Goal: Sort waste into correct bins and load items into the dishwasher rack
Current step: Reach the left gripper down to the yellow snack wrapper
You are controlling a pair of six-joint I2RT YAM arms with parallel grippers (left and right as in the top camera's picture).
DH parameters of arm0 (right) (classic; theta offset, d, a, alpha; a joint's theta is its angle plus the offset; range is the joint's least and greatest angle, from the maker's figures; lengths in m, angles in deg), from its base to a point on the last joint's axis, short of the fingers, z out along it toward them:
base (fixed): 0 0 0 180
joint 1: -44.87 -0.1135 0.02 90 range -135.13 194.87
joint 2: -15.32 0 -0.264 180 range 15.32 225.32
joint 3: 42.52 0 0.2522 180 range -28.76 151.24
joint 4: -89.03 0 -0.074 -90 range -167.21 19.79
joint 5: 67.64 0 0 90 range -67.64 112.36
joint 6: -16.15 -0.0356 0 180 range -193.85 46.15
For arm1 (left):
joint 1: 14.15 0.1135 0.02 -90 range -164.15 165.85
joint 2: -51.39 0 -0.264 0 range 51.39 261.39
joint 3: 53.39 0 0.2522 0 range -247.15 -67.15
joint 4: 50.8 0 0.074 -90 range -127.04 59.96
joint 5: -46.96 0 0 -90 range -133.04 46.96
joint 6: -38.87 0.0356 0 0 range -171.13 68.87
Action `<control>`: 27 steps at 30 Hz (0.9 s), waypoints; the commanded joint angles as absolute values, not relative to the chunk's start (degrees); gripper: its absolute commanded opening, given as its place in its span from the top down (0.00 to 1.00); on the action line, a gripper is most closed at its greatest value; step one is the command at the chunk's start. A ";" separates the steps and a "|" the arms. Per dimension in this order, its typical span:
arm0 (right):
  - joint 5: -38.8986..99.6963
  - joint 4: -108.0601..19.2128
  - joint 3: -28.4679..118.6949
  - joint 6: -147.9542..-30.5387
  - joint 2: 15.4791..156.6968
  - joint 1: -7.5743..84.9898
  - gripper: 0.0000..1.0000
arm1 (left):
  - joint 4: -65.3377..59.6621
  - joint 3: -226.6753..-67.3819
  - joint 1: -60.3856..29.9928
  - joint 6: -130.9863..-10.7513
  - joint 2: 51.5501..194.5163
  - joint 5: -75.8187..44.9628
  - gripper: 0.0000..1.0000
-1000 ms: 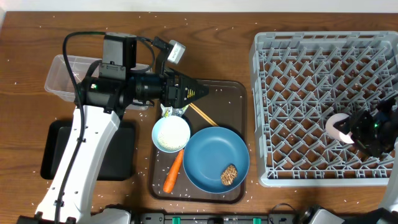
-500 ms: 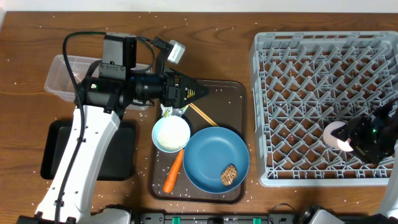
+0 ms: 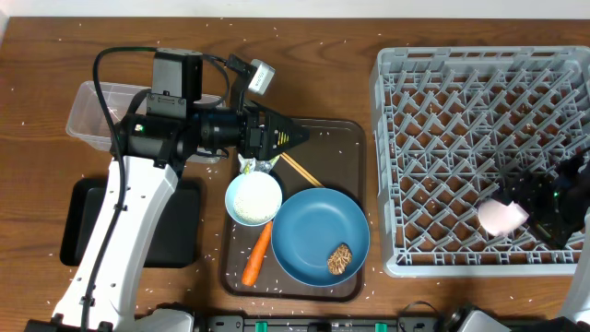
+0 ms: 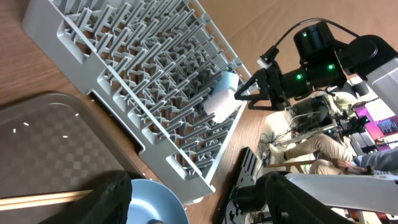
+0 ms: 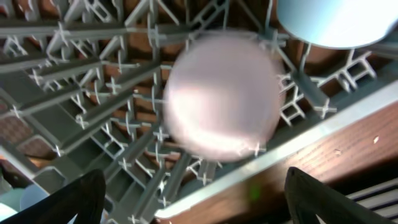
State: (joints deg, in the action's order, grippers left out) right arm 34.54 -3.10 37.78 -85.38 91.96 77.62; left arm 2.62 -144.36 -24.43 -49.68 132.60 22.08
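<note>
Brown wooden table lies beneath it all. Over the dishwasher rack, the right gripper hangs with fingers spread, gripping nothing. The pale pink cup sits just beside it among the pegs near the rack's front right corner. Loading this cup looks done. Next, the arm should lift clear without nudging it.
</note>
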 commanded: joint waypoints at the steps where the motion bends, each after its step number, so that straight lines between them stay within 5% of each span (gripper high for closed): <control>1: 36.66 -4.76 37.91 -85.79 91.04 77.80 0.16 | 2.70 -145.28 -24.19 -49.94 131.63 21.82 0.30; 9: 50.56 -10.73 39.62 -83.30 88.00 77.80 0.24 | 4.21 -145.28 -24.19 -49.94 131.63 16.33 0.30; 17: 61.60 -14.49 39.79 -75.87 80.79 74.63 0.22 | 9.26 -145.28 -24.98 -53.28 131.77 -6.01 0.30; 27: 55.57 -17.05 39.79 -79.80 78.75 63.40 0.20 | 10.31 -144.34 -35.08 -56.83 138.48 -43.10 0.31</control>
